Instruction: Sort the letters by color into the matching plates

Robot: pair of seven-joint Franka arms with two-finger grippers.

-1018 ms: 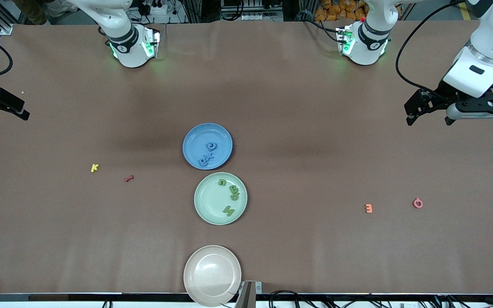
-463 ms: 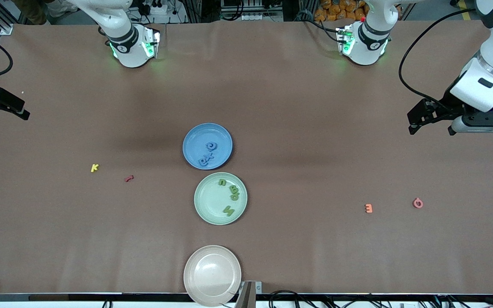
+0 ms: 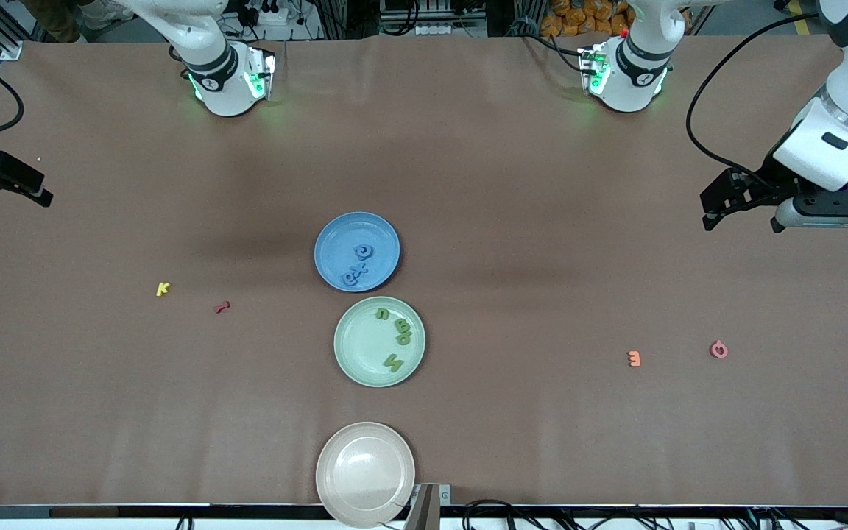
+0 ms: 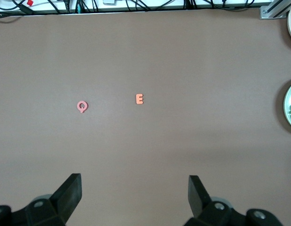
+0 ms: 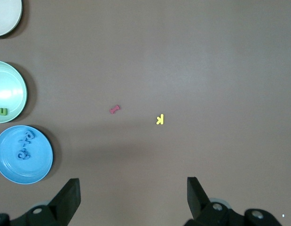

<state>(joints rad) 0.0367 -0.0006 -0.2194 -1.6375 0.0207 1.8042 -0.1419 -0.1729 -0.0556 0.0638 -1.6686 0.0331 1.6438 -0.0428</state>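
While both claws gape empty, blue letters [image 3: 358,263] line up slantwise across blue plate [image 3: 336,235].

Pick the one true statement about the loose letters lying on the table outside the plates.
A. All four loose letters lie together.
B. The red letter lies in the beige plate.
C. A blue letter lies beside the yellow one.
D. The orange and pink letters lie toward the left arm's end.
D: the orange letter and the pink letter lie toward the left arm's end, apart from the yellow letter and the red letter.
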